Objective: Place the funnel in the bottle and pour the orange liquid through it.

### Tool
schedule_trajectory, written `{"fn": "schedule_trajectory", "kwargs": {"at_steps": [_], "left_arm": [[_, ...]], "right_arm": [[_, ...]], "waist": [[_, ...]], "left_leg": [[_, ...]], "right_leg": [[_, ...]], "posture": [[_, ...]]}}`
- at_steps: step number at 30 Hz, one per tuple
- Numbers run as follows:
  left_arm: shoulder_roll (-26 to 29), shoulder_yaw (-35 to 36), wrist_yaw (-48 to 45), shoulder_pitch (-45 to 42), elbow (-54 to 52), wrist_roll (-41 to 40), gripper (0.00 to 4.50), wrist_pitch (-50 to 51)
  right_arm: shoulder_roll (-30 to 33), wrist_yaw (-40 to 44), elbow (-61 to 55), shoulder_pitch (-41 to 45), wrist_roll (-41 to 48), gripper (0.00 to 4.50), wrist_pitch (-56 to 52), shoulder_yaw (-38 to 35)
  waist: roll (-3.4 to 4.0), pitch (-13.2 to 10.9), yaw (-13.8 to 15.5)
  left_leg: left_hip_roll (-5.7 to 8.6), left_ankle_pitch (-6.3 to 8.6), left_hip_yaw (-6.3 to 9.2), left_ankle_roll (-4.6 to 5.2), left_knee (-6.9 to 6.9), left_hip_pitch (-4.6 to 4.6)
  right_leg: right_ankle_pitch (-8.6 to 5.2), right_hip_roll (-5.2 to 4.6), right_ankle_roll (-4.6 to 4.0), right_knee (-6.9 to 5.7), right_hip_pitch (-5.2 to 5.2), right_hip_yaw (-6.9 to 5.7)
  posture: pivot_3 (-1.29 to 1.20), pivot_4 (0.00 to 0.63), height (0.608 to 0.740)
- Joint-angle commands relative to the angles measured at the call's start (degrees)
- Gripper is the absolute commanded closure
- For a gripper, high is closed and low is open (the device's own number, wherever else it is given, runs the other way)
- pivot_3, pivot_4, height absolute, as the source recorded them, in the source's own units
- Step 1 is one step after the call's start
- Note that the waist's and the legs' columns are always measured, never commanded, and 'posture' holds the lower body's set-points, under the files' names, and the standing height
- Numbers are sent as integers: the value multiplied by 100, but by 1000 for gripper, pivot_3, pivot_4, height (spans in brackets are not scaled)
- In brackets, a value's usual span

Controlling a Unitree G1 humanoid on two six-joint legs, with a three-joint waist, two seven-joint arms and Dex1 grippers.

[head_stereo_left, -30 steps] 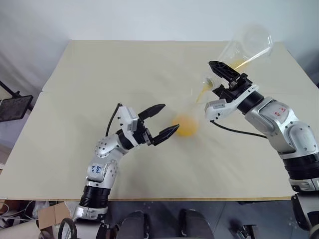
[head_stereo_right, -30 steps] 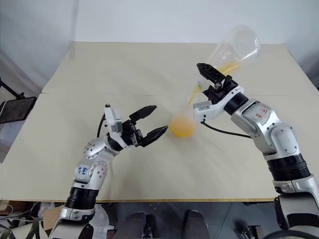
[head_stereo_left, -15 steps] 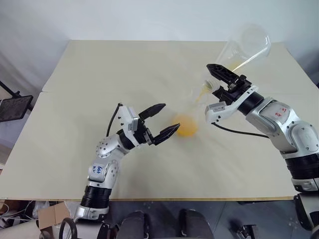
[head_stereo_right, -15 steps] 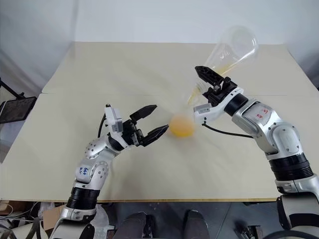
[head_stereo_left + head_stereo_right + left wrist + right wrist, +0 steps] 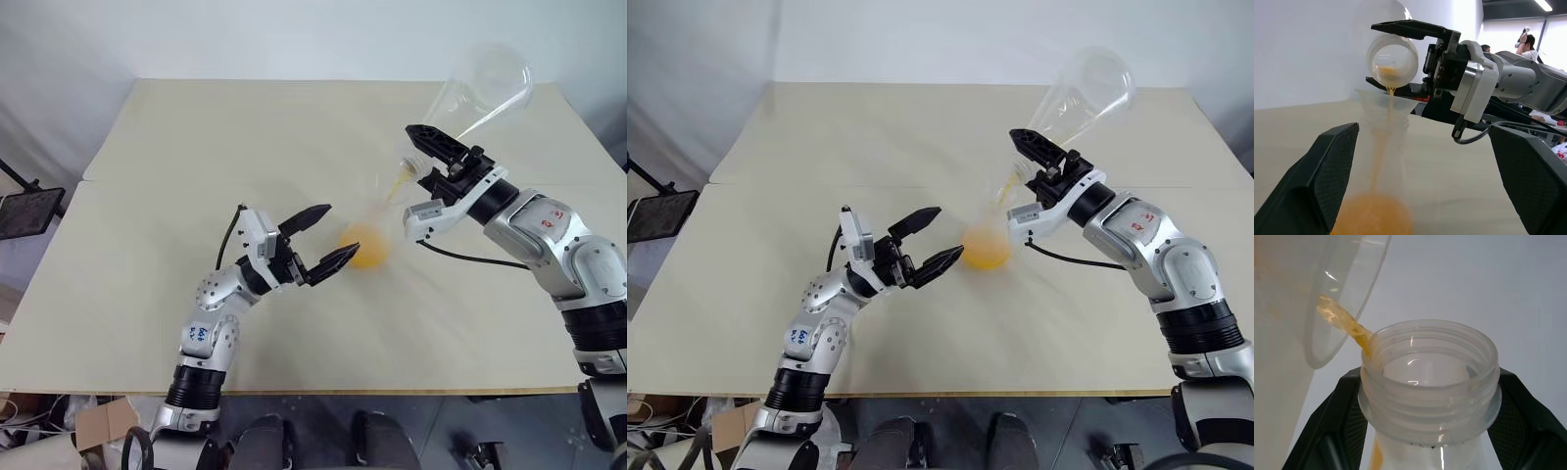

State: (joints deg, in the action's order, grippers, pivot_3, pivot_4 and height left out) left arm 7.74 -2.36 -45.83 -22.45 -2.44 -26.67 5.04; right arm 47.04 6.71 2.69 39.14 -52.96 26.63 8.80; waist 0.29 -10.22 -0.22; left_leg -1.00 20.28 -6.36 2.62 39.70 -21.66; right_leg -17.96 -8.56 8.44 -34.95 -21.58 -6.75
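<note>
The bottle [image 5: 1400, 132] stands on the table [image 5: 196, 147], clear, with orange liquid [image 5: 364, 247] pooled in its base. The funnel [image 5: 1383, 100] sits in its neck. My right gripper [image 5: 426, 159] is shut on the threaded neck of a clear conical flask [image 5: 480, 88], tipped with its mouth down over the funnel. A thin orange stream [image 5: 1392, 93] runs from the flask's lip into the funnel. My left gripper [image 5: 338, 233] is open just left of the bottle, its fingertips [image 5: 348, 255] flanking the lower part. Whether they touch it I cannot tell.
The tan table has a seam across its middle and wide bare areas to the left and front. A black stand [image 5: 29, 211] sits beyond the table's left edge. A person [image 5: 1528, 41] is in the far background.
The orange pool inside the tipped flask has nearly drained away while the stream keeps running into the funnel. Both arms have stayed about where they were.
</note>
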Motion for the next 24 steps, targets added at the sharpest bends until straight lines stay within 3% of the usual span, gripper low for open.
{"fn": "schedule_trajectory", "kwargs": {"at_steps": [1,16,24], "left_arm": [[-18,-42,13,-80,-122,9,0,-97],[-33,-59,-5,-86,-99,1,0,-98],[49,-38,-43,-120,-78,-14,0,-66]], "right_arm": [[110,-72,-91,169,4,1665,44,-30],[56,-45,-71,109,215,1665,49,-158],[-312,630,-256,-140,1593,1665,-655,-571]], "waist": [[0,0,0],[0,0,-1],[-1,0,8]], "left_leg": [[0,0,0,0,0,0],[0,0,0,0,0,0],[0,0,1,0,0,0]], "right_leg": [[0,0,0,0,0,0],[0,0,0,0,0,0],[0,0,0,-1,0,-2]], "posture": [[0,150,740],[0,150,740],[0,150,740]]}}
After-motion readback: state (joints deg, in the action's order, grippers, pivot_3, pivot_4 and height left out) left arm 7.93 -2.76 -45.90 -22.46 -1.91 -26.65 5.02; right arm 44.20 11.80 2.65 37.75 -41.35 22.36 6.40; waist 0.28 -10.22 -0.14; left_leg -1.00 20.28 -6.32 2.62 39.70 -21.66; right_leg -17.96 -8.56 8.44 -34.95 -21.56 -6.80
